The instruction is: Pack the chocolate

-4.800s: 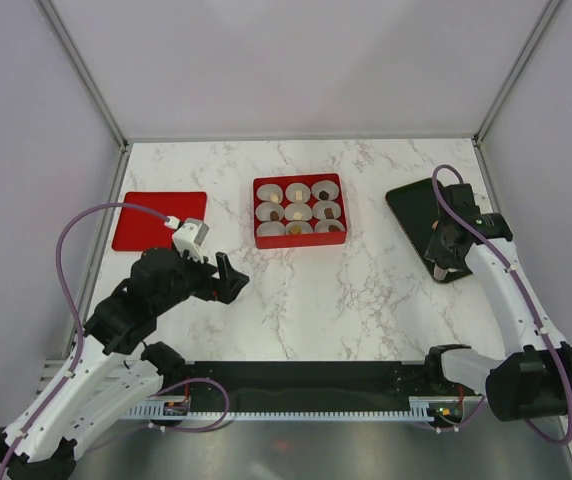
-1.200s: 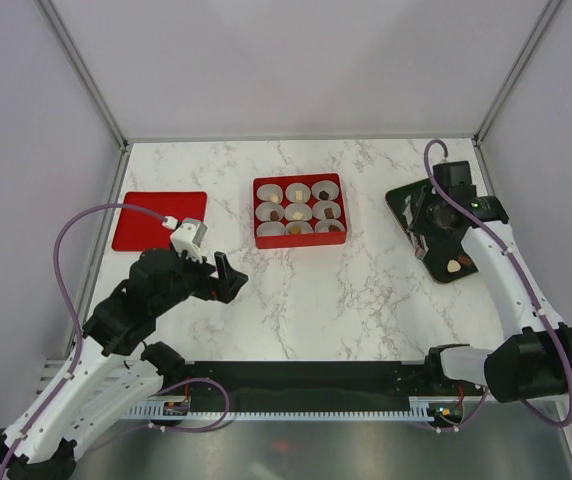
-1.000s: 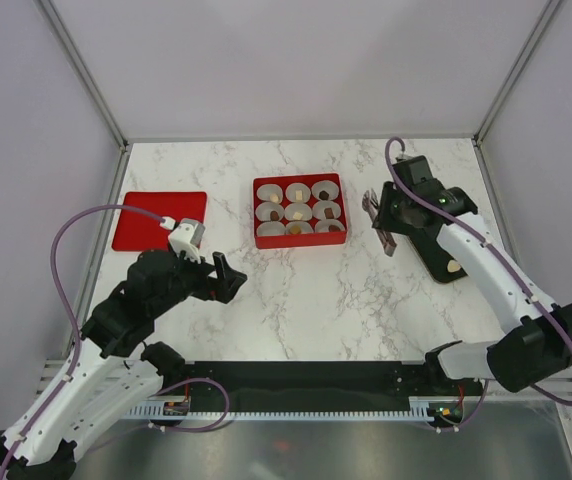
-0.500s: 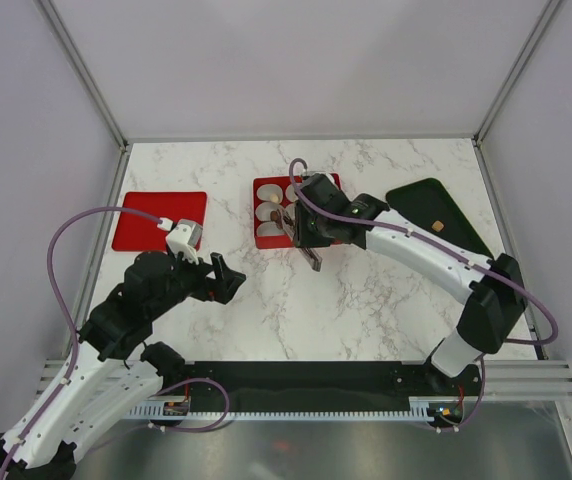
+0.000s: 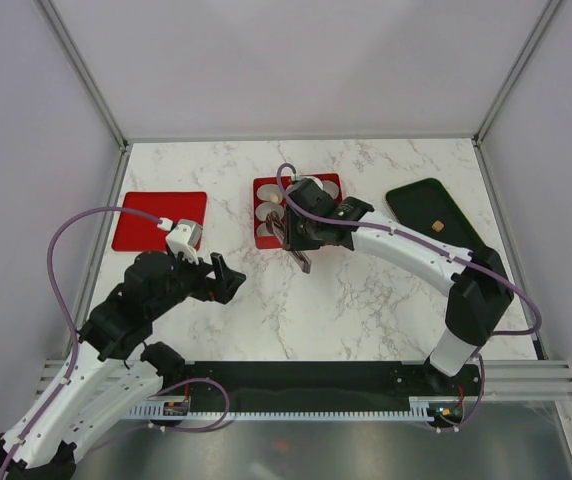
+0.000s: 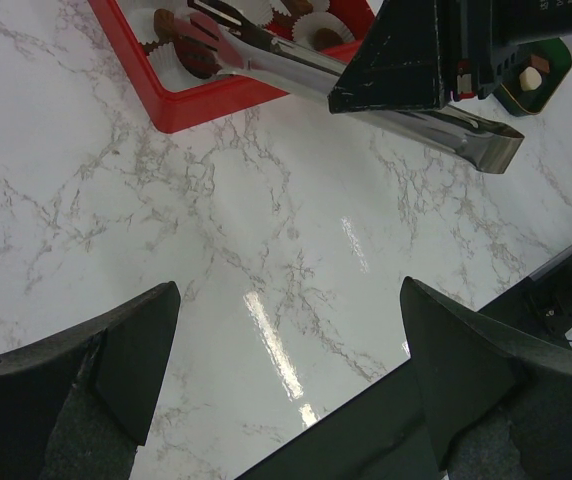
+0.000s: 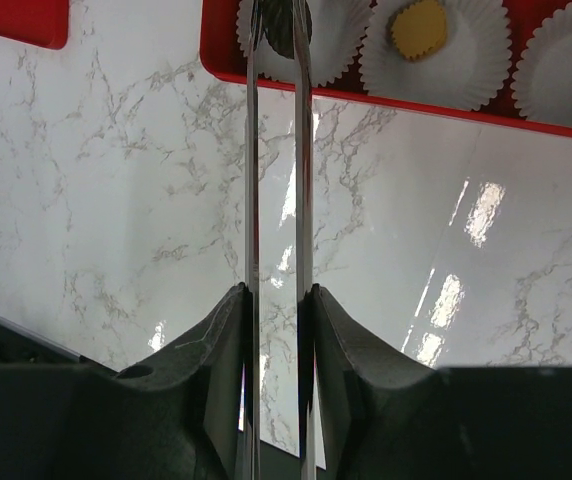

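My right gripper (image 5: 303,236) is shut on metal tongs (image 7: 276,200). The tong tips pinch a dark brown chocolate (image 7: 281,25) over the near-left paper cup of the red nine-compartment box (image 5: 258,243). The left wrist view shows the tongs (image 6: 366,85) and that chocolate (image 6: 198,62) just above the cup. A tan-orange chocolate (image 7: 418,25) lies in the neighbouring cup. Other cups hold chocolates too. My left gripper (image 5: 224,280) is open and empty, high over the marble to the box's near left.
A black tray (image 5: 436,215) at the right holds a tan chocolate (image 5: 433,226); the left wrist view shows a cream one (image 6: 533,77) there. A flat red lid (image 5: 158,220) lies at the left. White walls enclose the marble table.
My right arm has swung from the black tray at the right across to the red box, carrying the tongs with a dark chocolate. The left arm has not moved.
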